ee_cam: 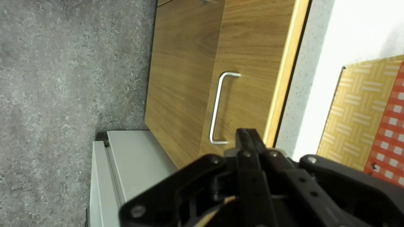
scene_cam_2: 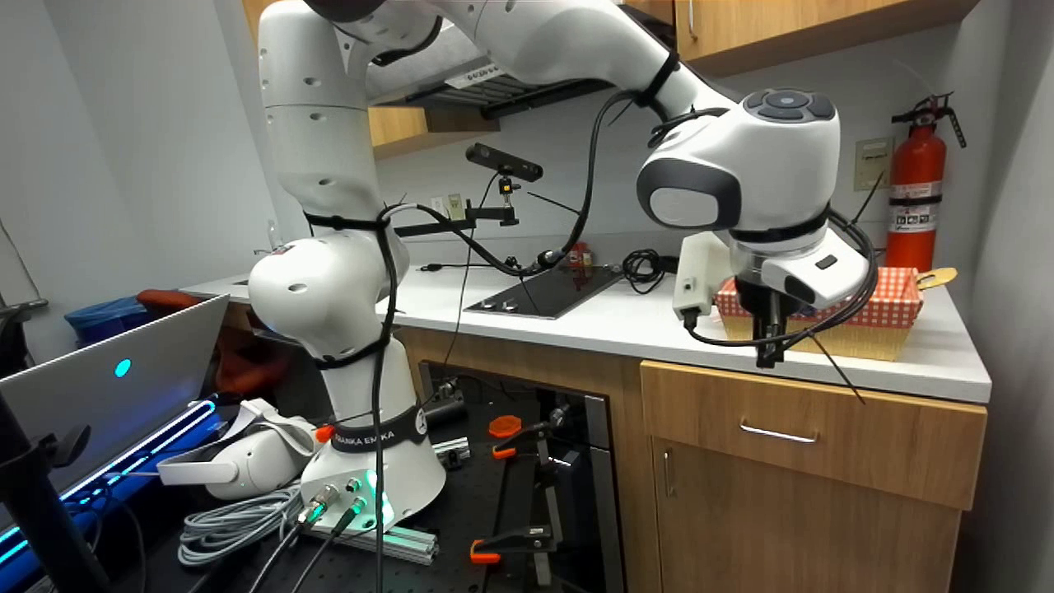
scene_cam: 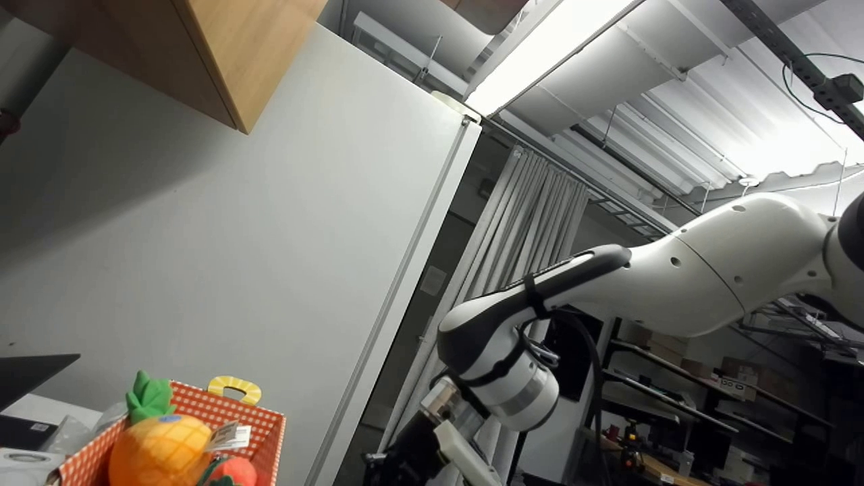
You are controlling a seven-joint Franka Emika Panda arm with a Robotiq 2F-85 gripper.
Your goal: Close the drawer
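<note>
The wooden drawer [scene_cam_2: 889,445] sits under the countertop, above a cabinet door, in an exterior view. Its metal bar handle [scene_cam_2: 778,431] is on its front. In the wrist view the drawer front [ee_cam: 252,63] shows with its handle [ee_cam: 216,108]. A pale top edge and a thin dark gap lie between it and the counter; I cannot tell exactly how far it stands out. My gripper [ee_cam: 246,130] is shut and empty, its fingertips together, pointing down near the handle's end and the drawer's top edge. It also shows in an exterior view [scene_cam_2: 771,359], in front of the counter edge above the handle.
A checked basket [scene_cam_2: 856,333] stands on the white countertop [scene_cam_2: 947,371] behind the gripper; it holds plush fruit [scene_cam: 162,449]. A fire extinguisher [scene_cam_2: 916,198] stands behind it. A cabinet door [scene_cam_2: 790,519] is below the drawer. A pale grey appliance [ee_cam: 135,154] stands beside the cabinet.
</note>
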